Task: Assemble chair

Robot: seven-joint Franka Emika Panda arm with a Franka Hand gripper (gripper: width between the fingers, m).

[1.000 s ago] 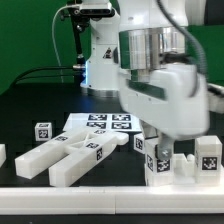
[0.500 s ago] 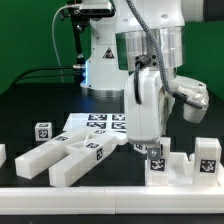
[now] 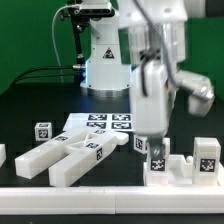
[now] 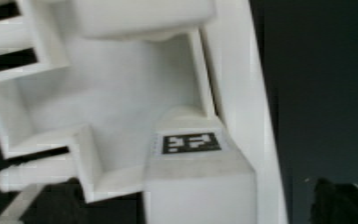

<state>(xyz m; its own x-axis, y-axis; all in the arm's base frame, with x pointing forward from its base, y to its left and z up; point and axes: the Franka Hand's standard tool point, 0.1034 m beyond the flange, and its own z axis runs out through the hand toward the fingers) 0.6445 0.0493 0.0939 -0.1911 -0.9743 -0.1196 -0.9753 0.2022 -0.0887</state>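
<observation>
Two groups of white chair parts sit on the black worktop [image 3: 30,105]. A forked piece [image 3: 68,160] lies flat toward the exterior view's left. A chunky tagged cluster [image 3: 180,168] sits at the exterior view's right, directly under the arm. The jaws straddle the top of that cluster's left post, pointing straight down, and they look spread wide. In the wrist view the white part [image 4: 140,100] and its square tag [image 4: 190,142] fill the frame, with nothing clamped on them that I can make out (the exterior view catches the jaws edge-on, so it's little help).

The risk here is an off-centre drop. One finger could land on a raised ridge instead of sliding past it, and the cluster would skid or tip. It already sits near the worktop's front edge, so there's not much margin. A skewed squeeze would also twist the piece out of line.

A small tagged piece [image 3: 141,143] sits just beside the jaws and is the likeliest thing to get clipped. The marker board [image 3: 100,123] lies behind it. The lone tagged cube [image 3: 42,131] is well apart at the exterior view's left and out of the way.
</observation>
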